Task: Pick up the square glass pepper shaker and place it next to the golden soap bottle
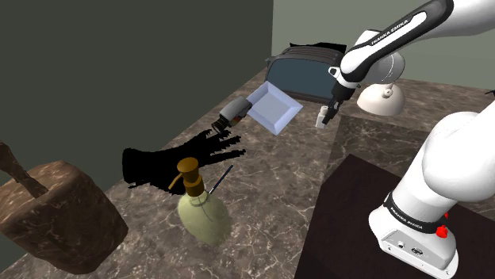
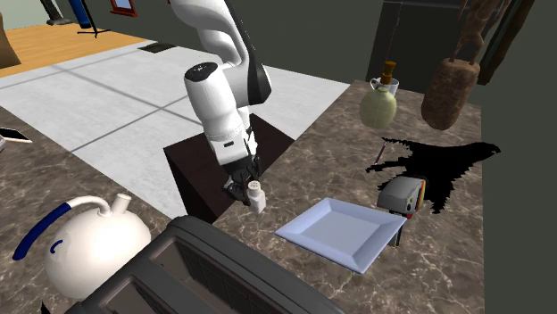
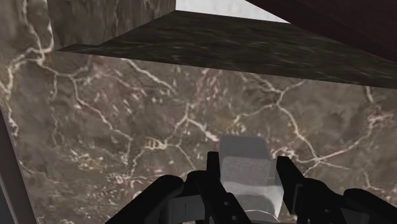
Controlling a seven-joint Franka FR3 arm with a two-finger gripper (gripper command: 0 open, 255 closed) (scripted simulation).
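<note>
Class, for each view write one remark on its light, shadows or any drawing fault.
Shoulder view: dim, with a jagged pure black patch on the counter beside the soap bottle. Second exterior view: brighter, the pale floor well lit. Wrist view: even light, no glare; the shaker clasped in the gripper looks hazy grey.

There is just one of each kind here — one small shaker [image 1: 323,119] [image 2: 257,194] [image 3: 245,167], one soap bottle [image 1: 203,212] [image 2: 378,104], one square plate [image 1: 274,109] [image 2: 344,234], one big toaster [image 1: 305,71] [image 2: 214,276], one round white teapot [image 1: 379,100] [image 2: 89,248], one brown block [image 1: 57,215] [image 2: 451,89], one little grey box [image 1: 232,112] [image 2: 403,196], one thin stick [image 1: 220,178] [image 2: 381,153] — and one robot arm [image 1: 444,170] [image 2: 219,85].
</note>
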